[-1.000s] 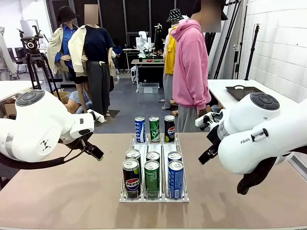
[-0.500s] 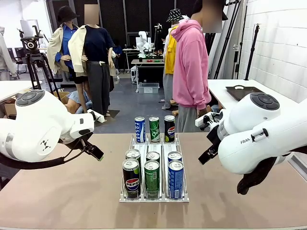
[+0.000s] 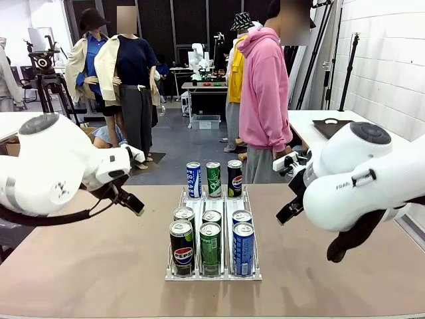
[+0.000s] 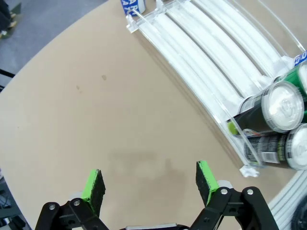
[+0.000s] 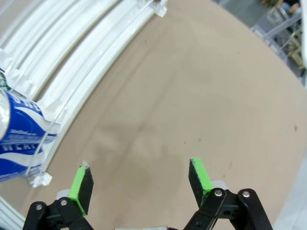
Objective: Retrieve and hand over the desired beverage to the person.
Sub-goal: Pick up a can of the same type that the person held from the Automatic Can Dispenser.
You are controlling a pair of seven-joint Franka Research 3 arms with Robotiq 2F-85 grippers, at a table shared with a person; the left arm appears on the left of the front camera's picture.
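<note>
Slim metal beverage cans [image 3: 210,246] are racked in a clear plastic tray [image 3: 212,275]; left tool [image 4: 151,179] and right tool [image 5: 141,184] are released.

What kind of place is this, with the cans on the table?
Probably a robot lab: a white left arm and right arm flank the table, and a camera on a tripod stands behind.

Tripod camera [image 3: 44,62] far left; black tray [image 3: 339,126] on white side table [image 3: 307,133] right; bin [image 3: 206,121] on floor beyond.
</note>
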